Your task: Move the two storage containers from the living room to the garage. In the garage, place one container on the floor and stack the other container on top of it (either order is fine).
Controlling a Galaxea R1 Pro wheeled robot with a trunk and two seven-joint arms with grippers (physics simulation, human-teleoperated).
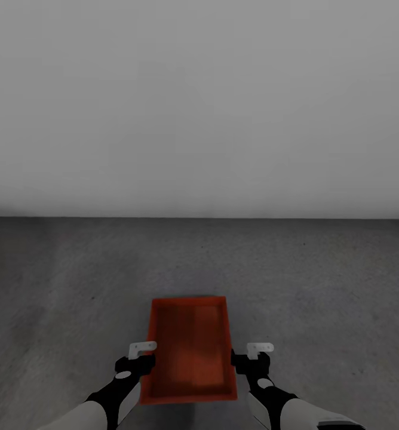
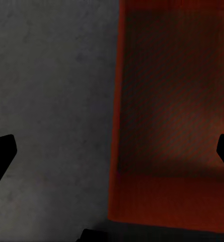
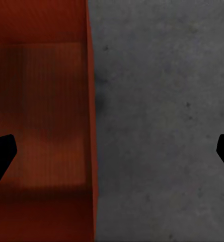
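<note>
**Both grippers spread above the long walls of a container on the grey floor**

In the head view, both arms are seen reaching forward and down, the left gripper [image 1: 141, 356] set at the left long wall of an orange-red storage container [image 1: 190, 349] and the right gripper [image 1: 251, 357] at its right long wall. The container is seen lying open side up on the dark grey floor [image 1: 319, 280], its long axis pointing away from the robot toward a plain pale wall [image 1: 199, 107].

In the left wrist view, the left gripper [image 2: 112, 151] is shown with its jaws spread wide, one finger over the floor [image 2: 51, 101] and the other over the container [image 2: 172, 111]; the wall between them is not pinched. The right gripper [image 3: 112, 151] is shown likewise in the right wrist view, spread across the container [image 3: 39, 111] wall and the floor [image 3: 162, 116].

No writing is visible.
</note>
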